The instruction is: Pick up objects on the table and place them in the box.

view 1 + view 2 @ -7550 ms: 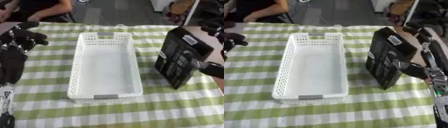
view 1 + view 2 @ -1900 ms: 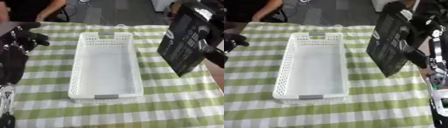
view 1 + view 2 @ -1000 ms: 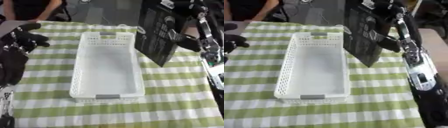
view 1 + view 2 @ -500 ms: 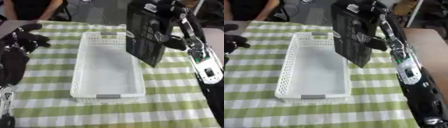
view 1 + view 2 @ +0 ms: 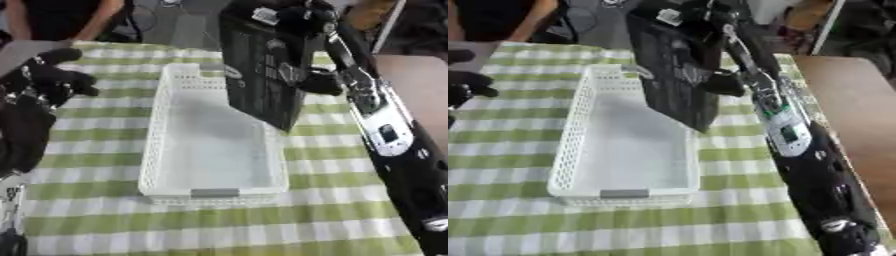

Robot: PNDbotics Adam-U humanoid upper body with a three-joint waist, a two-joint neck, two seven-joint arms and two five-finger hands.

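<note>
A tall black carton (image 5: 262,70) with white print hangs upright over the right rim of the white perforated basket (image 5: 163,150), its lower corner just above the basket's right wall. My right hand (image 5: 306,22) is shut on the carton's top and right side, with the thumb (image 5: 319,82) lower down against the carton's side. The basket lies lengthwise in the middle of the green-and-white checked table (image 5: 332,210) and holds nothing that I can see. My left hand (image 5: 44,82) hovers open at the left, apart from the basket.
A brown wooden surface (image 5: 850,115) borders the table on the right. My right arm (image 5: 794,135) stretches along the table's right side. A person in dark clothes (image 5: 66,20) sits at the far edge.
My right hand has carried the carton leftward from the table's right side, and it now hangs over the basket's right rim. My left hand has stayed put.
</note>
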